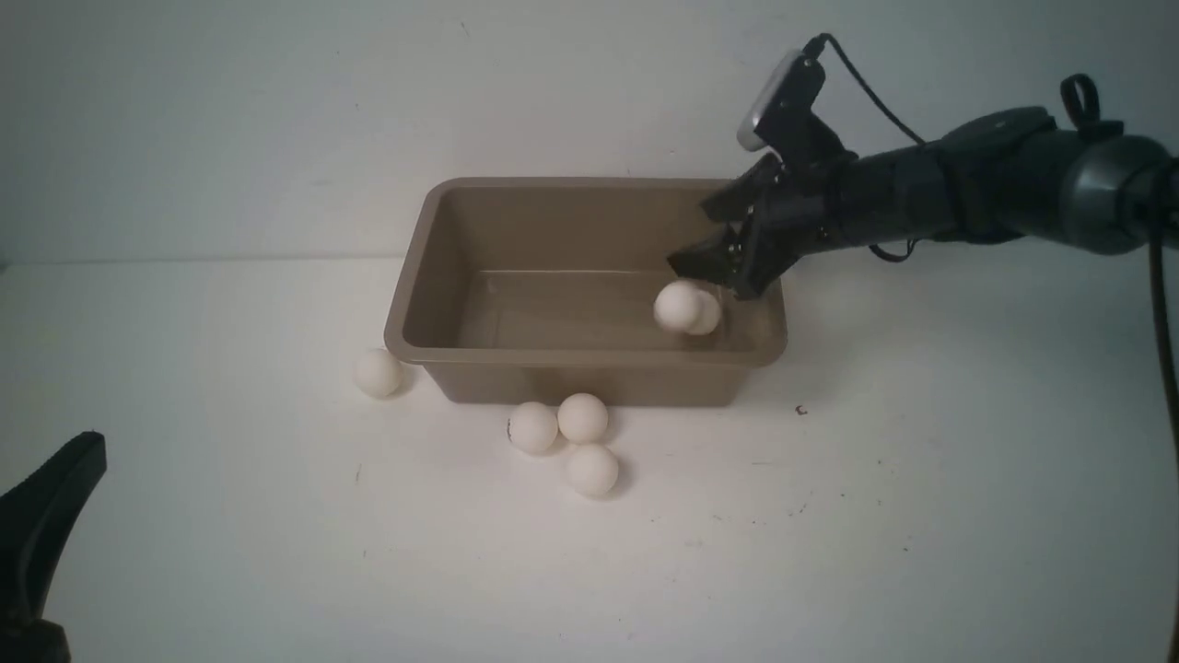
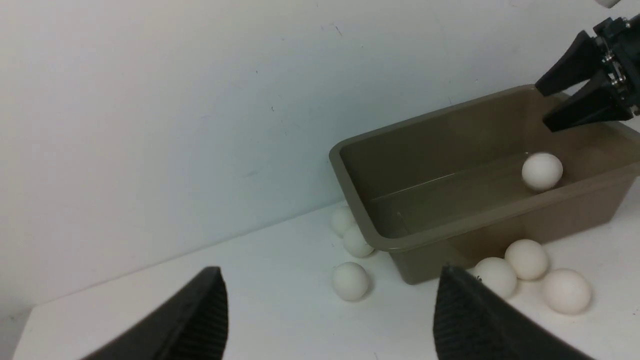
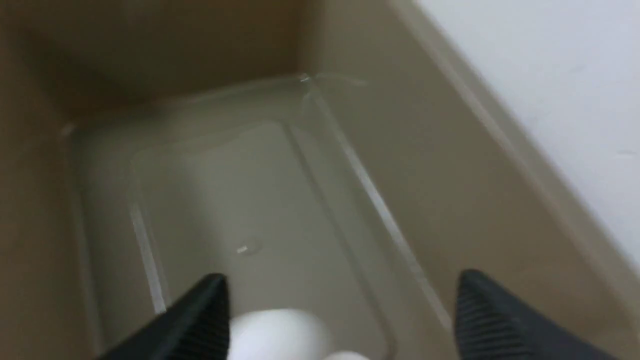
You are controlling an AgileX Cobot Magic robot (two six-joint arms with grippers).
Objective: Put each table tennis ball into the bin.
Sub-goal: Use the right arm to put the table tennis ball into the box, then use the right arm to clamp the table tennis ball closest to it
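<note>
The taupe bin stands mid-table. My right gripper hangs open over the bin's right end, nothing between its fingers. Just below it a white table tennis ball is inside the bin, free of the jaws, with a second ball partly hidden behind it. On the table, one ball lies off the bin's front left corner and three cluster by its front wall. The left wrist view shows two more balls by the bin's left end. My left gripper is open and empty, raised well above the table at the near left.
A white wall rises right behind the bin. The right arm reaches in from the right above the table. A small dark speck lies on the white tabletop right of the bin.
</note>
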